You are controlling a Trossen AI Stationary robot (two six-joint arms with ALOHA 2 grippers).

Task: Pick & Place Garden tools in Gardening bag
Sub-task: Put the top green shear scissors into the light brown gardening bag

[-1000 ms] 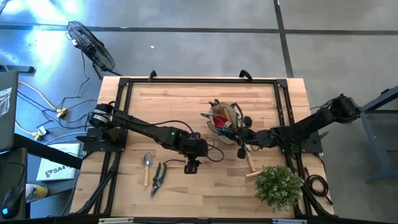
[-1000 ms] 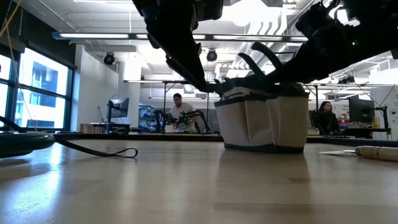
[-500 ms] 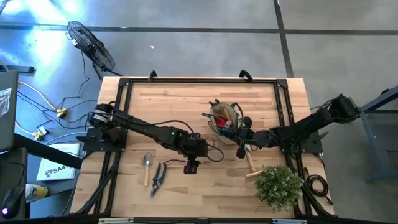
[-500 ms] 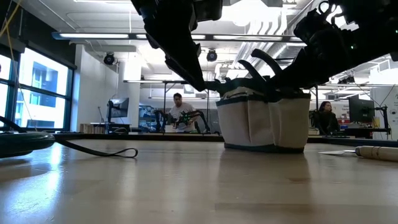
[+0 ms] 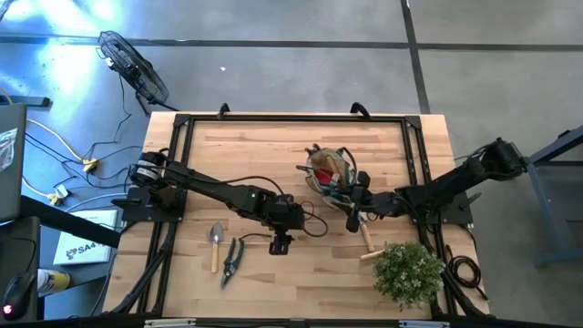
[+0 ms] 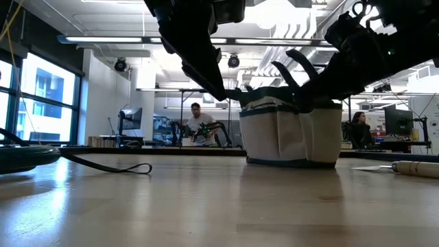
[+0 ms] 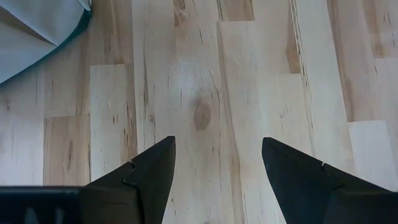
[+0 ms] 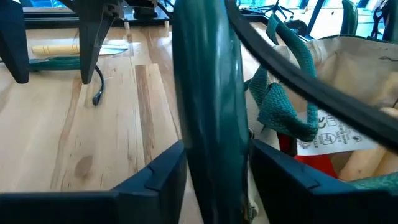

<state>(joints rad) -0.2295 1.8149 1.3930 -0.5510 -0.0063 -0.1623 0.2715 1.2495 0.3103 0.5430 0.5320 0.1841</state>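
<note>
The olive-tan gardening bag (image 5: pixel 330 169) stands at the table's middle right. It also shows in the low view (image 6: pixel 291 134). A red glove (image 8: pixel 311 160) and a wooden handle (image 8: pixel 367 163) lie inside it. My right gripper (image 5: pixel 353 197) is at the bag's near right rim, opening round green-handled pruning shears (image 8: pixel 208 93). My left gripper (image 5: pixel 281 240) hangs open over bare wood to the bag's near left, and it is open in its own wrist view (image 7: pixel 217 149). A trowel (image 5: pixel 216 244) and dark shears (image 5: pixel 230 261) lie at the near left. Another trowel (image 5: pixel 367 239) lies beside the plant. My right gripper is letting go of one green handle of the shears (image 8: pixel 211 134) between its two fingers. The fingers come from the table's right side and lie across the handle. The shears stand in the bag, their handles up over its rim (image 8: pixel 323 46).
A bushy green plant (image 5: pixel 407 271) stands at the near right corner. A black frame (image 5: pixel 291 118) runs round the table's edges. A fan (image 5: pixel 137 68) stands on the floor at the far left. People sit in the room beyond the table (image 6: pixel 199 123).
My right gripper has shifted slightly at the bag's rim, and the shears' handles have tipped a little with it. My left gripper has kept still and open.
</note>
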